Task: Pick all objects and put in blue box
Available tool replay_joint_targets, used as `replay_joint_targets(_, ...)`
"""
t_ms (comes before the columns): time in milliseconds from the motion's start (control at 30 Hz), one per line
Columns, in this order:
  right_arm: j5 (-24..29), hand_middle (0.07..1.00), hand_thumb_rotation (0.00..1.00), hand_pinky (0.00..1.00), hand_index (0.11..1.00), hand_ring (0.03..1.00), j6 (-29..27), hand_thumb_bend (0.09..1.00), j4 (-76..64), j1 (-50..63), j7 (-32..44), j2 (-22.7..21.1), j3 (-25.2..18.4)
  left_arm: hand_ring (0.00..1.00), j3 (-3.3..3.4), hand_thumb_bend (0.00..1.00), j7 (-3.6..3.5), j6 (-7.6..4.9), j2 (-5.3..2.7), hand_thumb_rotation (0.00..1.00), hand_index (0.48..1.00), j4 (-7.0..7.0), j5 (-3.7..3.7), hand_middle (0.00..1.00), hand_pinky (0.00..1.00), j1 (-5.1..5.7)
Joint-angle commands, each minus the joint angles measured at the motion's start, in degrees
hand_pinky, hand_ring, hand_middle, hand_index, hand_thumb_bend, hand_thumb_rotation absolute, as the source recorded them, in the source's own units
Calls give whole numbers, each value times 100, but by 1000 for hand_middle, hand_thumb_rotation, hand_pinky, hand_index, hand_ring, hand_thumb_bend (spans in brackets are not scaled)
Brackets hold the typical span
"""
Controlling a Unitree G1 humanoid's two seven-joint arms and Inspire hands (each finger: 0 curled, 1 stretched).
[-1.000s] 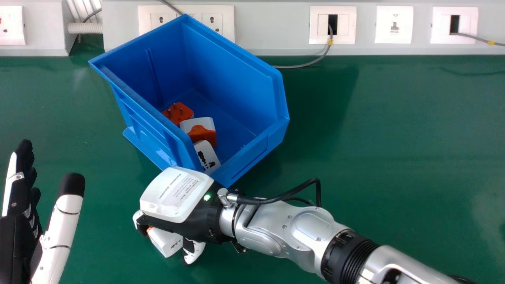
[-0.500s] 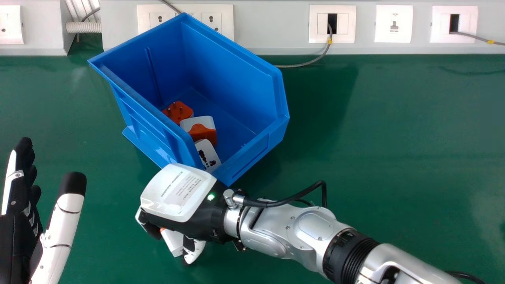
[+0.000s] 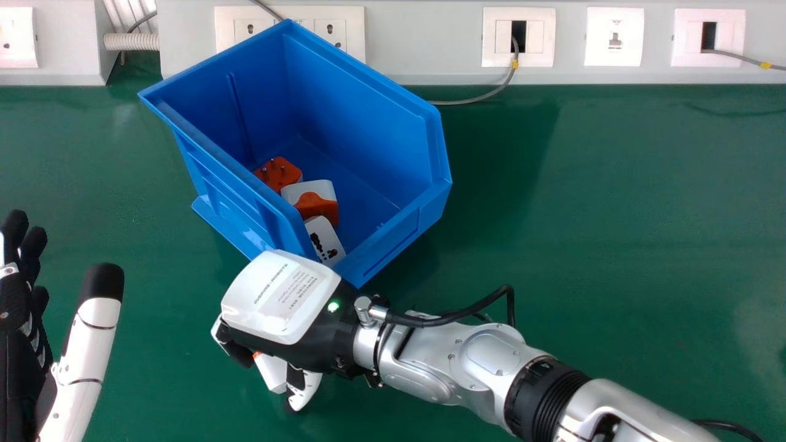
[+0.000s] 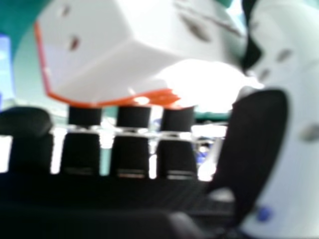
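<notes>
In the head view my right hand [image 3: 279, 301] is in front of the blue box's [image 3: 399, 230] near corner, palm down, its fingers curled round a white and orange adapter [image 3: 271, 372]. In the right hand view the adapter [image 4: 99, 45] rests against the fingers of my right hand [image 4: 129, 154], with the thumb beside it. Inside the box lie an orange adapter [image 3: 279, 173], a white and orange one [image 3: 317, 199] and a white one [image 3: 325, 239]. At the left edge, my left hand [image 3: 83, 362] is held open with nothing in it.
The box stands at an angle on the green table [image 3: 614, 245], its back corner close to a grey wall panel [image 3: 424, 43] with sockets. A grey cable [image 3: 473, 100] runs from a socket down behind the box. The silver right forearm [image 3: 454, 362] crosses the table's near right part.
My right hand has shifted slightly to the right and towards the box, still holding the adapter, which has turned a little. My left hand has moved slightly left.
</notes>
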Motion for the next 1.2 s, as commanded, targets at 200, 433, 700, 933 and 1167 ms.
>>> replay_joint_targets(200,-64,90,111,23,468,54,-88,512,111,-75,47,-12,106,978,-17,707,20,41,-10,796,960,-233,68,947,951,34)
replay_joint_targets(433,4,89,111,29,468,57,-104,512,53,-50,66,4,59,979,15,717,-6,37,14,798,961,-200,32,946,951,18)
replay_joint_targets(700,193,89,111,32,468,59,-246,511,-234,-16,310,-3,-106,983,-5,715,-27,48,36,799,969,-130,25,951,964,-74)
replay_joint_targets(933,290,90,111,33,468,59,-447,510,-716,60,508,-125,-304,997,68,715,-116,-16,97,800,990,-37,-100,974,993,-111)
replay_joint_targets(1167,352,106,111,41,469,64,-503,510,-1356,207,655,-322,-435,999,155,711,-146,-12,139,798,995,16,-144,980,997,-168)
